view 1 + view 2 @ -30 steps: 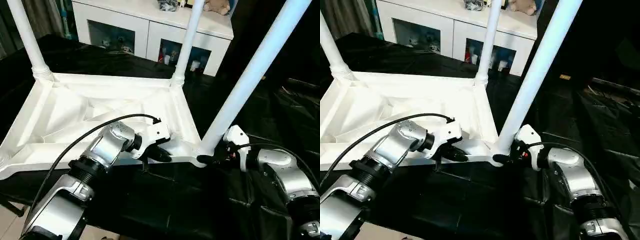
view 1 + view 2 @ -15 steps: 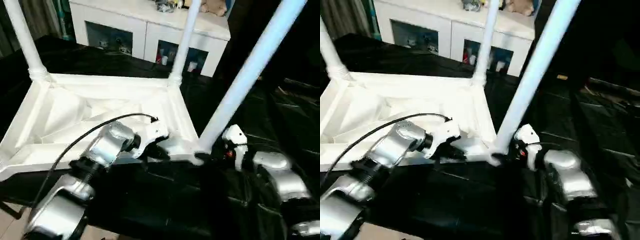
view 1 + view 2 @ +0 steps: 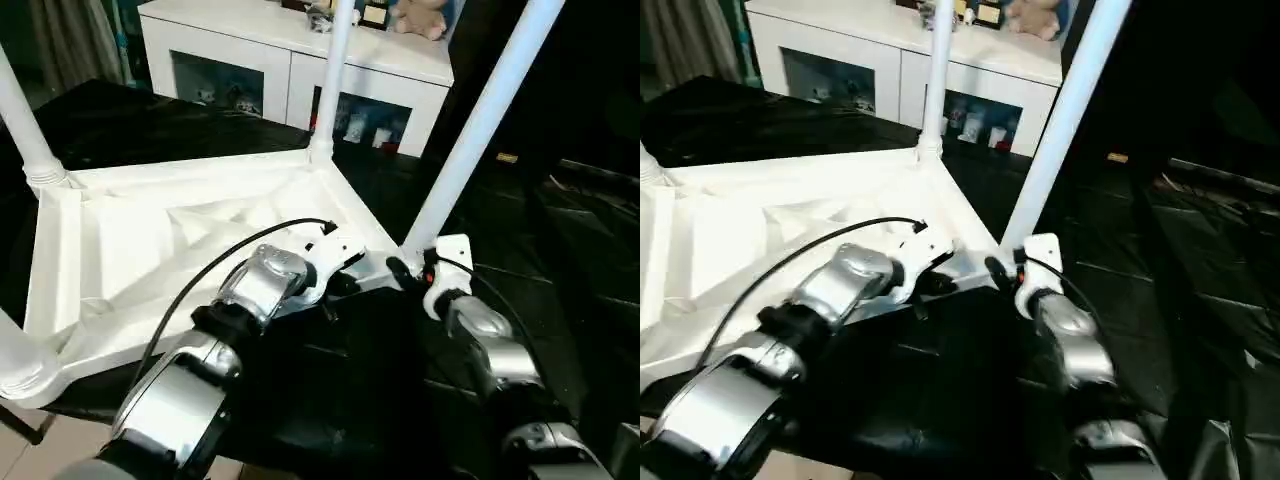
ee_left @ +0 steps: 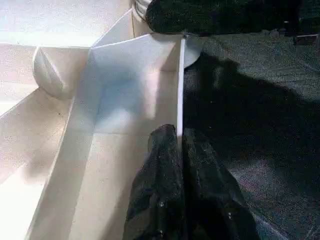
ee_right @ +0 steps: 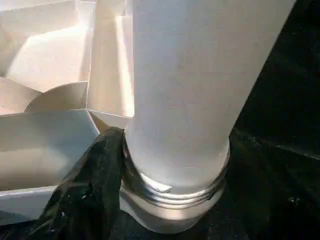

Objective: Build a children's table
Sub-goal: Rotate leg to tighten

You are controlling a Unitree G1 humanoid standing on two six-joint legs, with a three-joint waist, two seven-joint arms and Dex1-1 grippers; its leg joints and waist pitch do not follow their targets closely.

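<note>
On the black-covered surface: the tabletop [image 3: 150, 240] lies upside down, ribbed underside up, with white legs standing in its corner sockets.
Legs seen: one at the far corner [image 3: 335, 75], one at the far-left corner [image 3: 22, 120], one at the near-left corner [image 3: 20, 365], one at the near-right corner [image 3: 480, 125].
Near-right leg: it stands upright; in the right wrist view a ring of thread shows above the socket, so it is judged not fully seated.
Right gripper [image 3: 408, 272]: fingers spread around the base of the near-right leg, one black finger [image 5: 90, 185] pressed against the collar.
Left gripper [image 4: 179, 150]: fingers pinched narrow on the thin edge wall of the tabletop, beside the same corner.
Surroundings: a white cabinet [image 3: 290, 60] stands behind, well apart from the work.
Risk 1: cross-threading, if the leg is turned without staying straight in the socket.
Risk 2: the tabletop sliding on the black cover, if the pinch on the thin wall slips under turning force.
Risk 3: the gripper slipping round the smooth tube.
</note>
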